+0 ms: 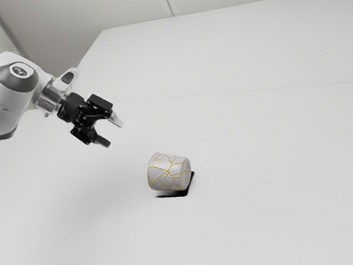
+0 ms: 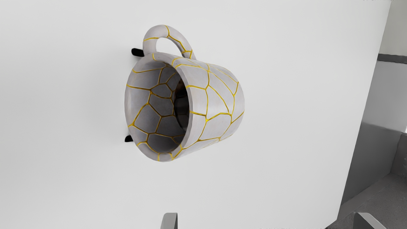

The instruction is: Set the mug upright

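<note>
Above the white table (image 1: 278,224), the gripper (image 1: 112,133) hangs clear of the surface with its 2 fingers (image 2: 170,221) spread wide apart and nothing held between them. Below it and farther toward the exterior view's right, the mug (image 1: 169,172) lies on its side on the table, near the gripper but not touching it. Its pale grey body is crossed by thin gold lines, which run over the outside, the rim and the inner wall. The wrist view looks partly into the open mouth, where a dark round area shows at the bottom of the inside. 1 looped handle (image 2: 149,46) sticks out from the side of the mug, with the same gold lines on it. Some flat black thing (image 1: 188,186) pokes out from under the mug; in the wrist view 2 small black bits of it show near the rim, and what it is cannot be made out. From the exterior view's upper left, the white arm (image 1: 6,99) reaches in, angled down toward the table, and past 1 table edge lies a grey floor (image 2: 375,206)
</note>
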You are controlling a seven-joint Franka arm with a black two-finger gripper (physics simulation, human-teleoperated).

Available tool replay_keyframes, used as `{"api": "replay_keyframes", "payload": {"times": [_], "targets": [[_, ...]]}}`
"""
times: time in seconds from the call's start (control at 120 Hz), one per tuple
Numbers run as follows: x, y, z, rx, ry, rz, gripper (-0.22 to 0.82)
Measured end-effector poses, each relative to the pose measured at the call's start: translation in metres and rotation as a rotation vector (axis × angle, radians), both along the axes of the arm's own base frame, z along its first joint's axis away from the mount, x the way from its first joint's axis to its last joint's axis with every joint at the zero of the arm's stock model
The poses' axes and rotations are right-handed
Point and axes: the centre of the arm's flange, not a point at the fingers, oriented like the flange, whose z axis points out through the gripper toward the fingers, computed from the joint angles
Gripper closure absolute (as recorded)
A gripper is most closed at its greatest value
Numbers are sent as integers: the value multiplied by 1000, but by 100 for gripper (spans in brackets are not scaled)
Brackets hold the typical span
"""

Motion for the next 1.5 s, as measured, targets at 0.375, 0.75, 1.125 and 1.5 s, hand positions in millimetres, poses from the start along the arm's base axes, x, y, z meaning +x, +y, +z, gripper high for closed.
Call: {"api": "replay_keyframes", "payload": {"times": [0.375, 0.75, 1.125, 1.5], "targets": [[14, -17, -124, -314, -15, 33, 0], [15, -32, -168, -467, -79, 75, 4], [-2, -36, -182, -514, -113, 39, 69], [-5, -30, -93, -310, -256, -151, 77]]}}
